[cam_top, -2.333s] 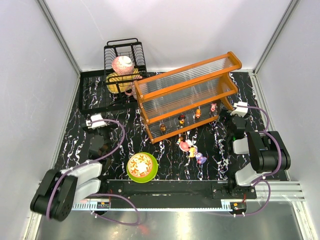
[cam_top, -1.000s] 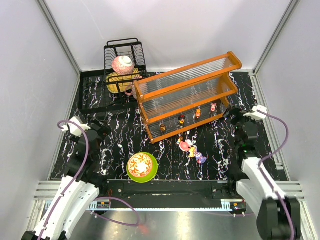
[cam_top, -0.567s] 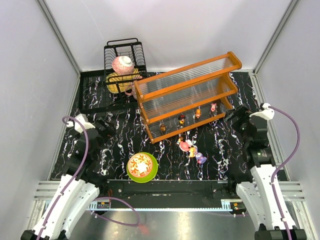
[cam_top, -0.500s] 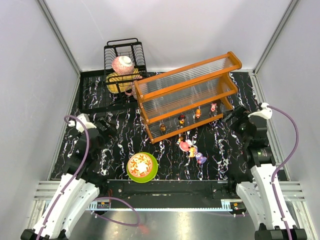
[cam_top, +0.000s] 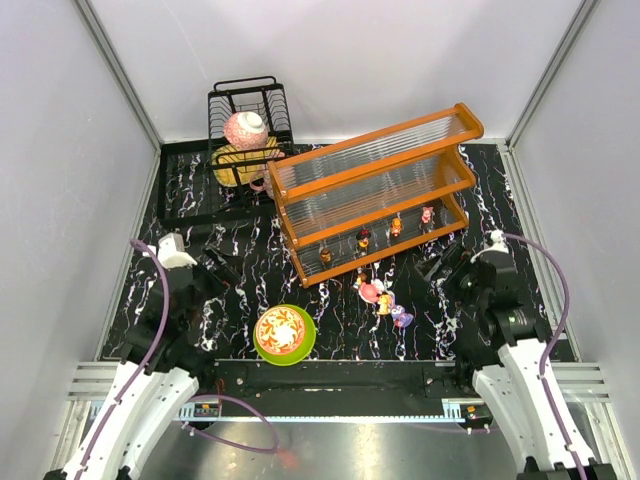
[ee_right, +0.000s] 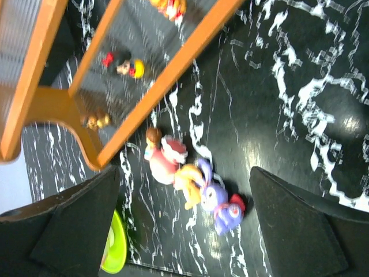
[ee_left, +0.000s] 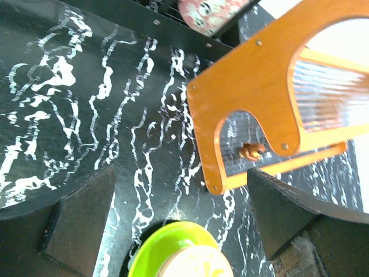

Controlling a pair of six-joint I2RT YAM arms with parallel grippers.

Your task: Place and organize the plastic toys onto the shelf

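The shelf (cam_top: 375, 190), an orange frame with clear ribbed panels, stands slanted across the middle of the table. Several small toys stand along its lower tier (cam_top: 363, 238). In front of it on the table lie three plastic toys together: a pink one (cam_top: 370, 291), a yellow one (cam_top: 384, 303) and a purple one (cam_top: 401, 318). My right gripper (cam_top: 435, 268) is open just right of them. The right wrist view has the pink toy (ee_right: 164, 158), the yellow toy (ee_right: 190, 182) and the purple toy (ee_right: 222, 202) ahead of the right gripper (ee_right: 181, 225). My left gripper (cam_top: 222, 262) is open and empty, left of the shelf.
A green-rimmed patterned bowl (cam_top: 285, 334) sits at the near edge, close below my left gripper (ee_left: 184, 225). A black wire dish rack (cam_top: 245, 130) holding crockery stands at the back left. The shelf's orange side panel (ee_left: 253, 104) faces the left gripper, a brown toy (ee_left: 251, 152) behind it.
My right gripper has swung left and nearer, toward the three toys on the table. My left gripper has shifted right toward the shelf's end. The toys and the shelf have not moved.
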